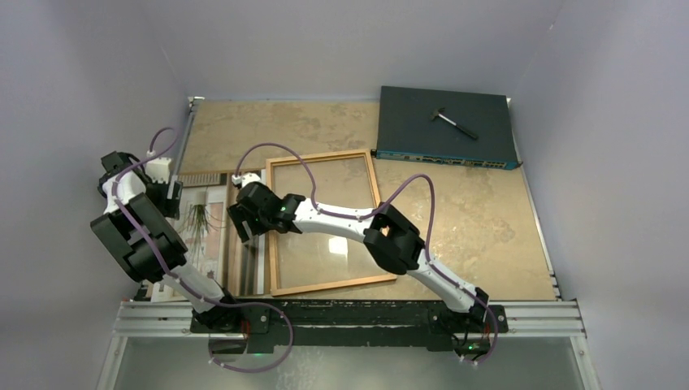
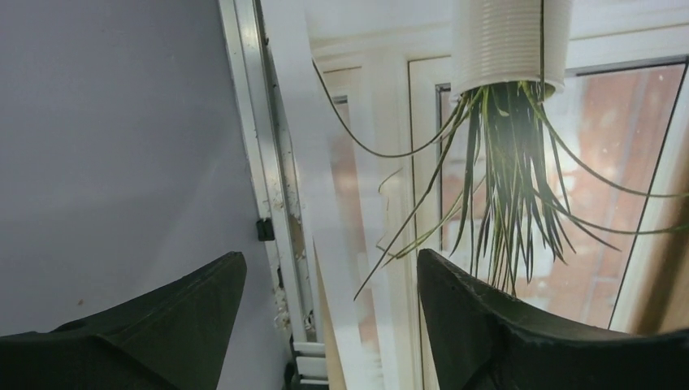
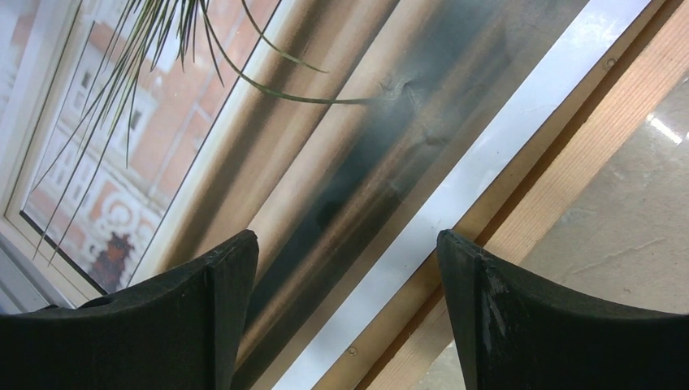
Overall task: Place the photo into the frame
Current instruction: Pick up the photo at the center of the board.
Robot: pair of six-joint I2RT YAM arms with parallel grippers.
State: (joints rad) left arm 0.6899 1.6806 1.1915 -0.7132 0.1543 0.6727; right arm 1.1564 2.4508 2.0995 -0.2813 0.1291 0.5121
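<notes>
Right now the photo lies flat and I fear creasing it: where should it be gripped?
Probably the photo by its left white border, approached from the left: it is a thin flat sheet, that long edge lies near the side of the table, while the right edge sits close beside a rail of the frame, leaving little room there.

Legible text, labels, brands, numbers, signs: none. Photo [image 3: 106, 179]: printed picture only, with no caption or lettering to be made out. Dark flat box [image 1: 414, 122] at the far right of the counter [image 1: 487, 219]: front-edge markings too small to read.
</notes>
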